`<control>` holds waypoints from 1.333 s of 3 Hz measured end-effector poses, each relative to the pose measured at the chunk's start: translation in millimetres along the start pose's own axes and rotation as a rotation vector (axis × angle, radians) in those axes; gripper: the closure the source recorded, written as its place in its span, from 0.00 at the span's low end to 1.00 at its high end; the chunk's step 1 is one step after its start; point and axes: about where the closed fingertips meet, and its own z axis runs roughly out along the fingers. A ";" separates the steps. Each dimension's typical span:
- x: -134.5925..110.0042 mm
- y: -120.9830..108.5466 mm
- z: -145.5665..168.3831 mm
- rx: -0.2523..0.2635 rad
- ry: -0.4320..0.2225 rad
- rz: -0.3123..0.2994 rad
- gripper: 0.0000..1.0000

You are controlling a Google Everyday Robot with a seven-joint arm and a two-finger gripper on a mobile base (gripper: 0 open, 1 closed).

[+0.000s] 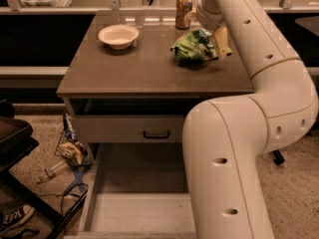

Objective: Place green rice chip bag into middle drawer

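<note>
Gripper (218, 38) on a thick cream robot arm (249, 133) sits low over the back right corner of a brown tabletop (144, 71), just at the right side of the green rice chip bag (193, 46). The gripper is open and not yet holding the bag. The crumpled bag lies on the tabletop near the right edge, toward the back. Just behind it, at the back edge, stands an orange-brown drink can (183, 11), upright. A pale bowl (118, 35) rests near the back left corner, well apart from the bag. Under the front edge is a drawer front with a small black handle (156, 134), slightly pulled out. Below that, the middle drawer (142, 212) is drawn far out toward the viewer, showing a pale flat floor and low side walls; the arm hides its right part. On the speckled floor beside the left edge lies some litter (71, 151).
</note>
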 end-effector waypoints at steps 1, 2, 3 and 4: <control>-0.1 -1.0 7.9 -0.002 -0.001 0.000 0.18; -0.9 -2.8 12.6 0.002 -0.001 -0.002 0.41; -1.7 -4.8 18.8 0.005 -0.002 -0.004 0.72; -2.1 -5.5 22.3 0.007 -0.002 -0.004 0.95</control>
